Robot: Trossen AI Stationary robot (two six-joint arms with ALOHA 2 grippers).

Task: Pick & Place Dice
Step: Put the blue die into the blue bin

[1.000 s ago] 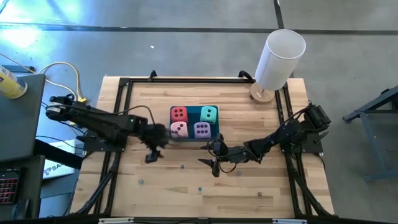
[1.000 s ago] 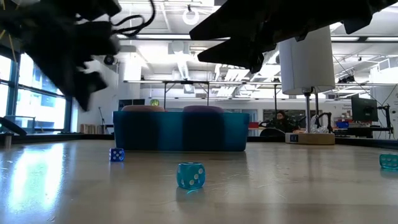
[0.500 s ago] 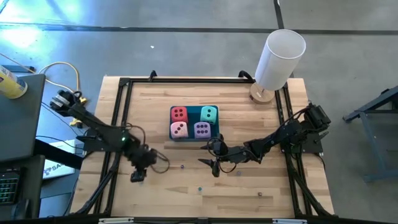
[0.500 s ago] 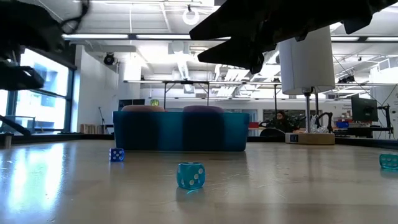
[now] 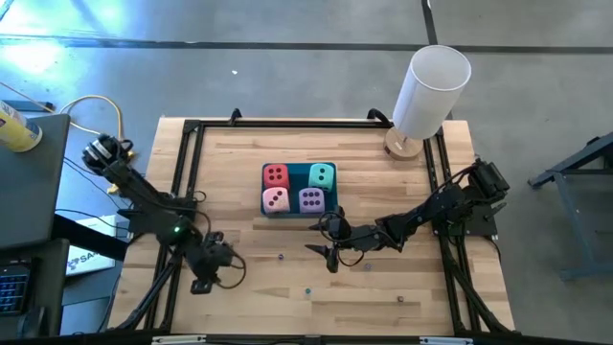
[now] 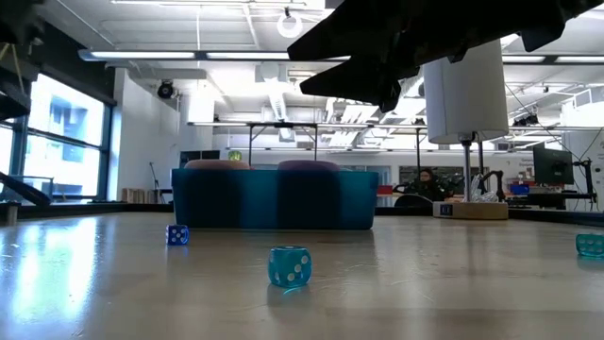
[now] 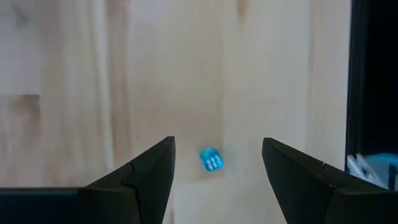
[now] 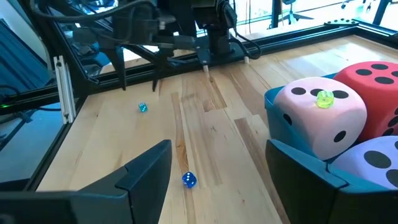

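Four soft dice sit in the blue tray (image 5: 299, 213) at the table's middle: red (image 5: 276, 174), teal (image 5: 323, 175), pink (image 5: 276, 199) and purple (image 5: 310, 199). My left gripper (image 5: 203, 285) hovers open near the table's near-left corner. In its wrist view (image 7: 217, 144) a tiny blue die (image 7: 211, 159) lies on the wood between the fingers, untouched. My right gripper (image 5: 329, 251) stands open just near of the tray. In its wrist view (image 8: 217, 148) the pink die (image 8: 317, 118) shows close by, with a small green bead (image 8: 324, 98) on top.
Tiny blue dice lie scattered on the wood (image 5: 281, 256) (image 5: 307, 291) (image 5: 400, 298) (image 6: 289, 265) (image 6: 176, 234). A tall white cylinder (image 5: 431, 91) on a wooden base stands at the far right corner. A black frame (image 5: 187, 153) borders the table.
My left gripper has swung away from the tray's left side toward the table's near-left corner, turning as it went, its fingers still open. The right arm and the dice have kept still.
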